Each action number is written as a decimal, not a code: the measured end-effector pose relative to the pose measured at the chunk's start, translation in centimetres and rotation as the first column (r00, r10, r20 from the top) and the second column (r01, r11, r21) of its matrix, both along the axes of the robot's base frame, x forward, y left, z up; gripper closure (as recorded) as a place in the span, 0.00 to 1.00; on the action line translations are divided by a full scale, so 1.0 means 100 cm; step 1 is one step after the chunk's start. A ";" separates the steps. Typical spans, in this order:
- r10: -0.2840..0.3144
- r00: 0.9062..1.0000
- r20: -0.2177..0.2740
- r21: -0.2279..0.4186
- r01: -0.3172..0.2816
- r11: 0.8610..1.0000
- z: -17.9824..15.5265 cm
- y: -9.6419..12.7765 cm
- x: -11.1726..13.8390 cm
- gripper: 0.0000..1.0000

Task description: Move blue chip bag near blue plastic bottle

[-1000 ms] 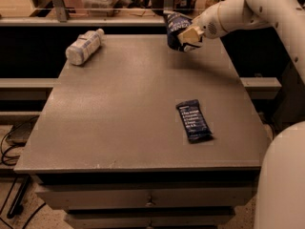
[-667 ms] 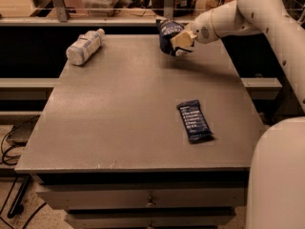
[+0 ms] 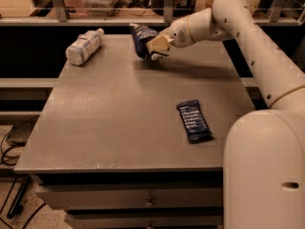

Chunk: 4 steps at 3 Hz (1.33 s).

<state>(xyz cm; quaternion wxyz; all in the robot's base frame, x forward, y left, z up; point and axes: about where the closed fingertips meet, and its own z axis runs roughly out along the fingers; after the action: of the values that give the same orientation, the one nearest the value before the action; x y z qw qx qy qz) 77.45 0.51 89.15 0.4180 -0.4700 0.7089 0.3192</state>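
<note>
Gripper [image 3: 151, 46] clenches the bag [image 3: 140, 36] by its right side, holding it lifted over the table's [image 3: 119, 123] far edge, likely to clear the surface toward the bottle [image 3: 85, 46] lying far left, wrapper [image 3: 194, 120] well apart.

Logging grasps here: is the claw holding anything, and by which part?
Yes, the claw holds the chip bag by its right side, lifted, right of the bottle.
</note>
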 end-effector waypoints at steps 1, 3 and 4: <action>0.069 0.998 -0.012 0.005 -0.069 0.998 -0.003 0.031 -0.007 1.00; 0.210 0.977 0.028 0.001 -0.210 0.978 0.011 0.089 -0.029 1.00; 0.221 0.972 0.075 -0.014 -0.221 0.975 0.023 0.107 -0.036 1.00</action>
<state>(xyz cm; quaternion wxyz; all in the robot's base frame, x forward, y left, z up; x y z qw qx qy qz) 73.82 11.21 91.43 0.4053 -0.5590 0.6366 0.3435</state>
